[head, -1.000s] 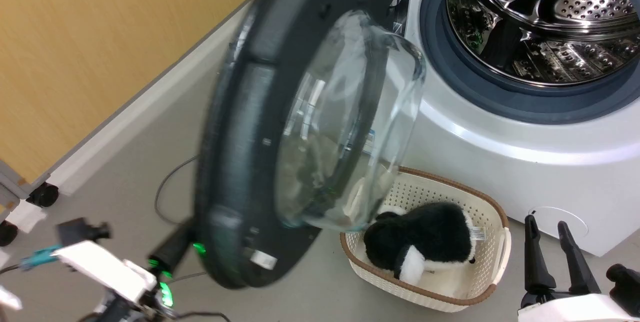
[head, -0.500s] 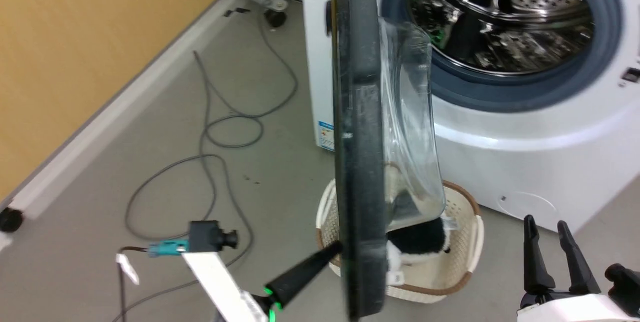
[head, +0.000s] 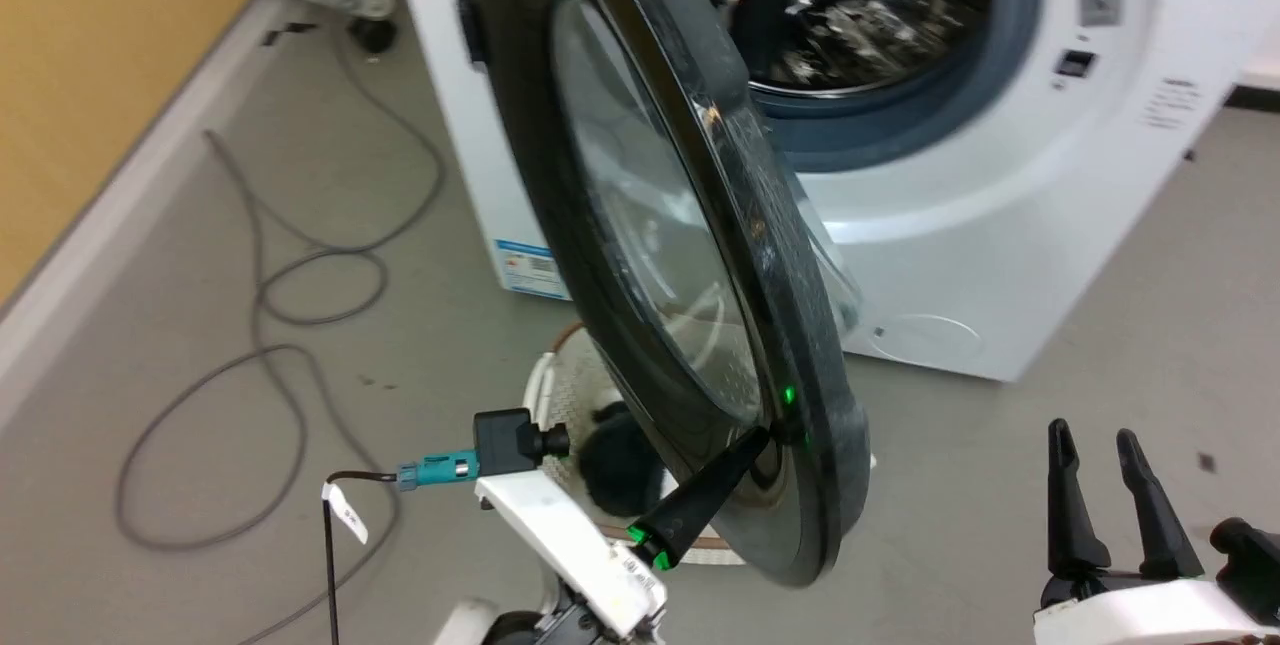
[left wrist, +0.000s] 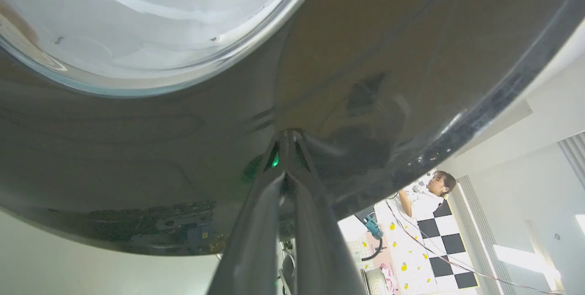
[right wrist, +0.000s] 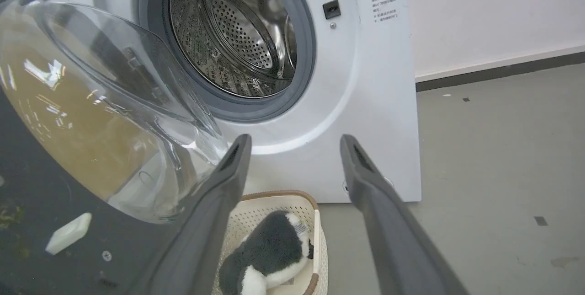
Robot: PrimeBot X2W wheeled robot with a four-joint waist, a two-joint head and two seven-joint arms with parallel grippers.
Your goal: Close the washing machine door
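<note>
The washing machine door (head: 650, 225), a black rim around a glass window, stands half open and angled toward the drum mouth (head: 840, 25) of the white washing machine (head: 960, 225). My left gripper (head: 763, 435) is shut, and its fingertips press on the outer face of the door's lower rim. In the left wrist view the closed fingers (left wrist: 292, 222) meet the glossy rim (left wrist: 365, 57) below the window (left wrist: 137, 20). My right gripper (head: 1090, 430) is open, low on the right, apart from the door. In the right wrist view, the right gripper (right wrist: 295, 139) faces the drum (right wrist: 237, 34) and the bulging glass bowl (right wrist: 91, 103).
A cream basket (right wrist: 279, 201) holding a black-and-white plush toy (right wrist: 269, 251) sits on the floor under the door. Grey cables (head: 300, 275) loop across the floor on the left by a yellow wall (head: 100, 25). A person (left wrist: 429, 194) is far off in the left wrist view.
The door has swung from wide open toward the drum, with my left gripper following on its outer face. The head view has turned. The right gripper has moved a little sideways.
</note>
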